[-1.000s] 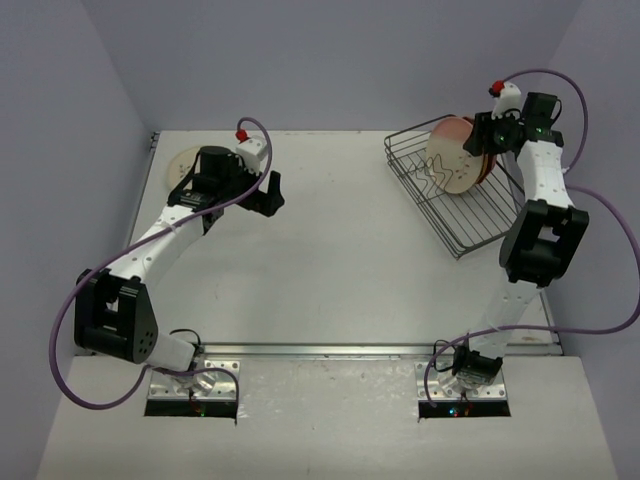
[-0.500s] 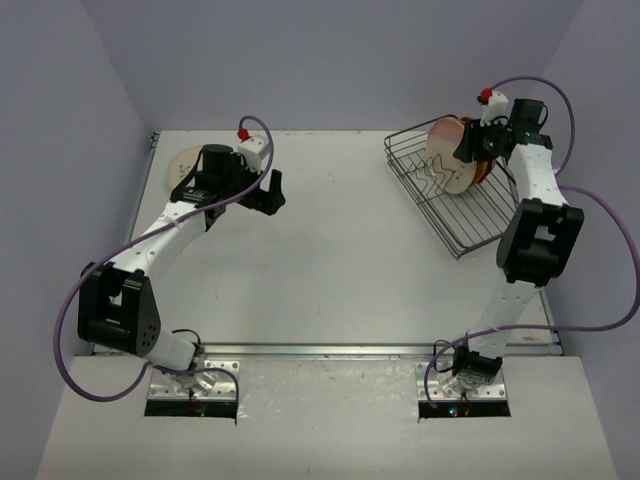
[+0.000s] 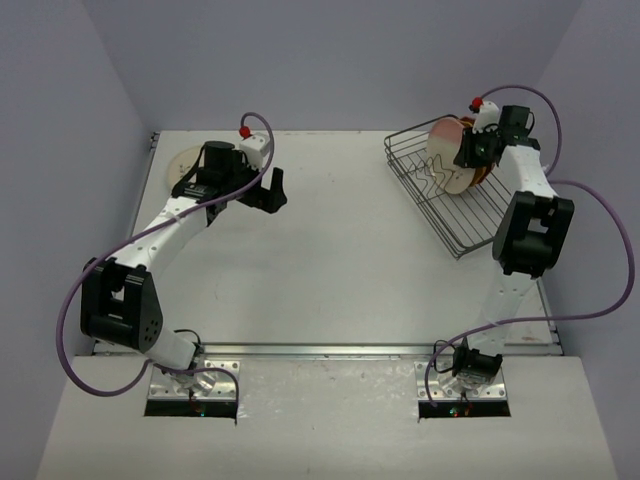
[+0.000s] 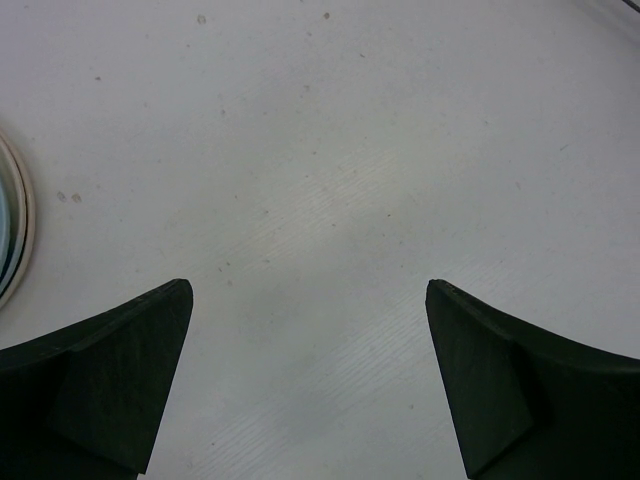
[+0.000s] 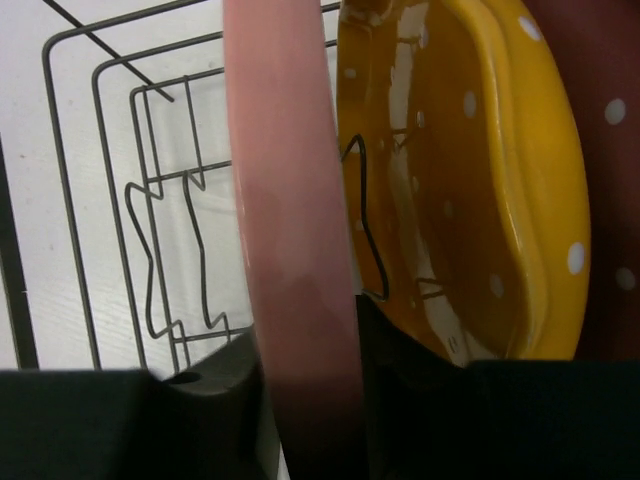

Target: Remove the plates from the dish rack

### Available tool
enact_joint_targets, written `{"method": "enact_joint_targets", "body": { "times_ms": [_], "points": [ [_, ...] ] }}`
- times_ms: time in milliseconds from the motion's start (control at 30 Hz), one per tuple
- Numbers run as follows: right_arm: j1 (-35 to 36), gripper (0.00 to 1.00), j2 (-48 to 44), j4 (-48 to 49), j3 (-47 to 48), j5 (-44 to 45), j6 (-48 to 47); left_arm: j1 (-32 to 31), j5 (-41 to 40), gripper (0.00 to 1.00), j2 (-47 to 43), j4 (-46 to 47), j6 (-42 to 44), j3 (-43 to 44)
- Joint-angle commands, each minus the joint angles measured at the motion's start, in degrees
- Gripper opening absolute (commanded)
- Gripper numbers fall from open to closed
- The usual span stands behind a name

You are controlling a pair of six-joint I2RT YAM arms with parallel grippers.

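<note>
Left gripper (image 4: 308,288): jaws spread wide, holding nothing, above bare table (image 3: 340,270).
Right gripper (image 5: 305,370): jaws closed on the pink plate (image 5: 290,200), one finger against each face of its rim.
Plates: the pink plate and a yellow dotted plate (image 5: 470,200) stand upright in the dish rack (image 3: 418,196), at the table's 2 o'clock; a cream plate (image 3: 180,165) lies flat at 10 o'clock.
Surface: white tabletop.
Room: pale lilac walls (image 3: 330,60).

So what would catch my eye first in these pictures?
The wire dish rack at the far right of the table: the right gripper grips the rim of a pink plate standing on edge, with a yellow white-dotted plate right next to it. Across the table, the left gripper hangs open over bare tabletop, near a plate lying flat at the far left.
</note>
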Motion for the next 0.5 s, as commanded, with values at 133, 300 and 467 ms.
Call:
{"method": "enact_joint_targets", "body": {
  "times_ms": [133, 300, 467],
  "points": [
    [1.48, 0.04, -5.93, 1.21, -0.33, -0.46, -0.52, -0.14, 1.09, 1.00, -0.59, 1.34, -1.14, 2.41],
    [1.57, 0.00, -11.21, 0.70, -1.66, -0.25, -2.02, -0.10, -0.27, 1.00, -0.77, 0.89, -1.44, 2.68],
    [1.52, 0.00, -18.33, 0.99, -3.49, -4.56, -3.64, 0.17, -1.67, 1.00, -1.78, 1.38, -2.28, 2.68]
  ]
}}
